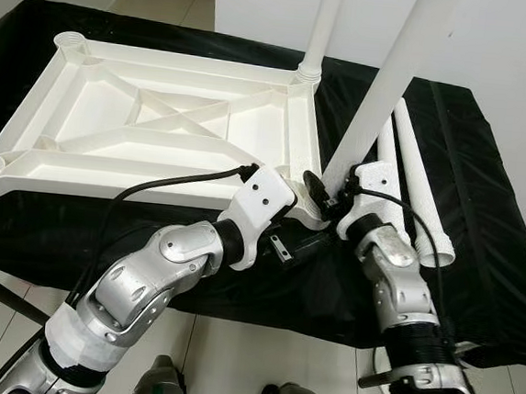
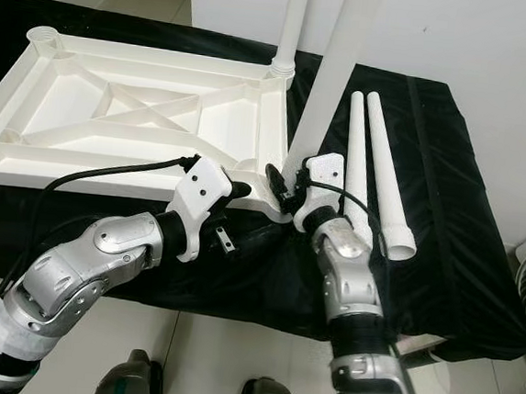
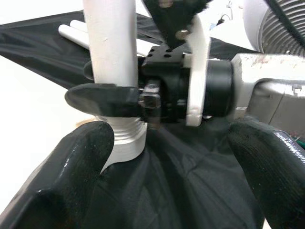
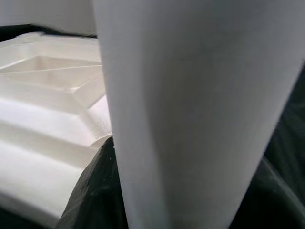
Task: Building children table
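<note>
On black cloth [image 1: 482, 225], right gripper [image 1: 330, 192] clasps leg [image 1: 382, 97] (upright).

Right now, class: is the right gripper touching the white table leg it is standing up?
Touching. In the left wrist view the right gripper has a black finger pressed across the white leg.

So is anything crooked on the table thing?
No. The leg held by the right gripper stands upright at the tabletop's near corner, while the far leg stands straight in its socket. Two spare legs lie flat.
</note>
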